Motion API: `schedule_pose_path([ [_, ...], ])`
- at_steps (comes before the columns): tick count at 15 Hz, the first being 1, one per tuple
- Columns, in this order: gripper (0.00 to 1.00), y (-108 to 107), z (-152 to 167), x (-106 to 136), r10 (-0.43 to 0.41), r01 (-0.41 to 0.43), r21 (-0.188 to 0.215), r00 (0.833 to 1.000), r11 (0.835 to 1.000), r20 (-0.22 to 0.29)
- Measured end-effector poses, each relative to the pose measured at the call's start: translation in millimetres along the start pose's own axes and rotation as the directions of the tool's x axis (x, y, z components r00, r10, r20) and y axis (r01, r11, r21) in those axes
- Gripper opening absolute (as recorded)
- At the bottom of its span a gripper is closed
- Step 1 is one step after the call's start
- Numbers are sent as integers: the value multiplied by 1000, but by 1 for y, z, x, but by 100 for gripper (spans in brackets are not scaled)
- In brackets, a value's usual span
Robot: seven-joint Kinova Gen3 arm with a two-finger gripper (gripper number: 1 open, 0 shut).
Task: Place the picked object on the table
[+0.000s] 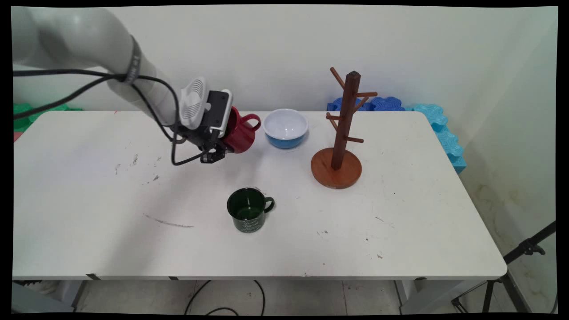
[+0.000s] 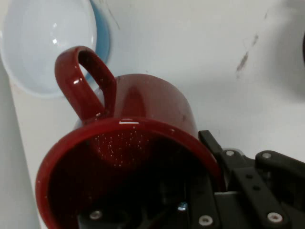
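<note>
Gripper (image 1: 218, 151) left of frame centre in main view, clamped on the rim of a red mug (image 1: 240, 132); one finger inside the mug, the other outside against its wall, as seen in hand view (image 2: 209, 200). Mug lifted off the table (image 1: 89, 200), tilted on its side, mouth toward the gripper, handle pointing up and right toward the bowl. In hand view the mug (image 2: 133, 157) fills the lower half, handle at upper left, dark speckled inside visible.

Bowl (image 1: 285, 128), white inside, blue outside, sits just right of the mug, near the table's far edge; in hand view it shows at the upper left (image 2: 43, 43), behind the handle. Whether mug and bowl touch: cannot tell.

Green mug (image 1: 248, 209) upright on the table, lower centre of frame, handle to the right, well apart from the gripper.

Wooden mug tree (image 1: 342, 133) right of centre, round base on the table, pegs bare, right of the bowl.

Black cables (image 1: 89, 82) hang from the arm at upper left. Blue foam pieces (image 1: 435, 120) behind the table's far right corner, green ones (image 1: 26, 111) at far left.
</note>
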Motion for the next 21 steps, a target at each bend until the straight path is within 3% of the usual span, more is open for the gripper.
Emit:
schedule_pose_path([
  [8, 0, -20, 32, 16, -33, 46, -119, 994, 992, 106],
  [21, 0, -48, 69, 35, -85, 122, -229, 983, 966, 165],
])
